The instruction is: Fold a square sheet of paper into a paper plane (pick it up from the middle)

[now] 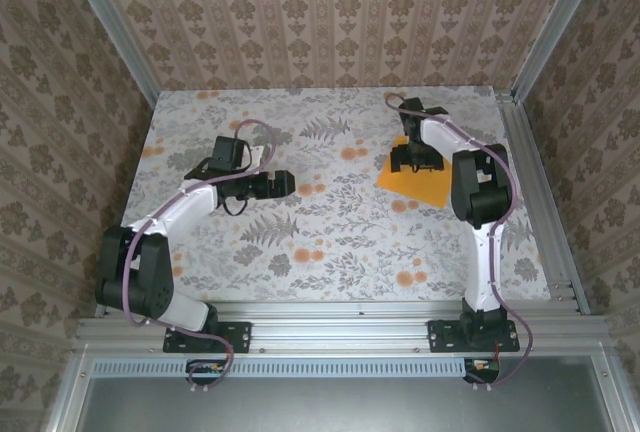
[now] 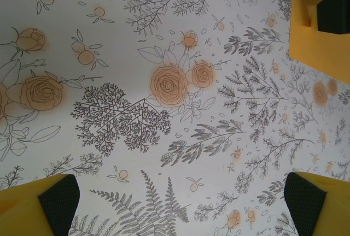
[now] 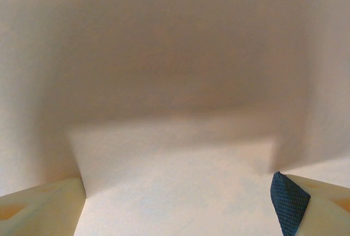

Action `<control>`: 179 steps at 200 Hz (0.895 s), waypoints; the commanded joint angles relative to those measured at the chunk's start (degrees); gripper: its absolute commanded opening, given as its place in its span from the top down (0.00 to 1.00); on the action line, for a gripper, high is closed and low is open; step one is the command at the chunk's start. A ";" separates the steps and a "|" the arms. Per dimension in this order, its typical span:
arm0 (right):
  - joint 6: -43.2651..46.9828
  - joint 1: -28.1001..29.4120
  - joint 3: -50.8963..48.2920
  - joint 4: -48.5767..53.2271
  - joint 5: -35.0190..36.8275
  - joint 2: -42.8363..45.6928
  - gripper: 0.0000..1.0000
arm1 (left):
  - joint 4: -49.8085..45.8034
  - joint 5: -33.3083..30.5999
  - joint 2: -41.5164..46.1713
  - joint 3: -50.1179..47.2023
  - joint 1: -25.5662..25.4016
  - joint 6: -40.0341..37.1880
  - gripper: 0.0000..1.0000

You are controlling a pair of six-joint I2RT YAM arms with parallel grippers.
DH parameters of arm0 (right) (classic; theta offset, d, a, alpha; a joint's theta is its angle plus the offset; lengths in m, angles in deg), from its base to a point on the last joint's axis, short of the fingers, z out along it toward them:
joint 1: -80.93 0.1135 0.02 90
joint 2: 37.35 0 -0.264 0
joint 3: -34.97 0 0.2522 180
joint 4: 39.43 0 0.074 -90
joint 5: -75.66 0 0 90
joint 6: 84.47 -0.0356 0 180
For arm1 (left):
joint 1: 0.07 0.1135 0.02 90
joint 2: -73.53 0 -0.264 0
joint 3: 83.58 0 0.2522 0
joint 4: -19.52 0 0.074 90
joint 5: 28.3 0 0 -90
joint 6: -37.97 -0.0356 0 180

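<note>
Top external view: a single bright orange square sheet of thin paper (image 1: 418, 187) lies flat on the floral-printed bench (image 1: 330, 242). The right arm's fingers (image 1: 410, 160) hang over the sheet's far half, spread wide and gripping nothing; whether their tips touch the sheet cannot be told. The left arm's fingers (image 1: 284, 184) sit well to the left of the sheet, also wide open and empty, pointing toward it. In the right wrist view the sheet is a pale blur close under the parted fingers (image 3: 291, 206).

The likely risk is the pinch itself. Thin flat paper may slide or crumple instead of rising in a neat ridge, and a grasp away from the sheet's middle would skew later creases.

Count: one sheet, two arms, two pairs of fingers.
</note>
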 commanded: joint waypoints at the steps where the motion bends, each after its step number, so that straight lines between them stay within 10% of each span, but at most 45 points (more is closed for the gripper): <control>1: 0.62 2.26 0.30 5.10 1.88 0.29 0.09 | -1.32 0.64 -0.26 1.88 -0.46 0.19 0.00; 179: 4.53 26.96 -7.74 -3.59 -8.54 4.09 0.10 | -5.25 -1.46 10.83 -6.08 1.93 1.11 0.00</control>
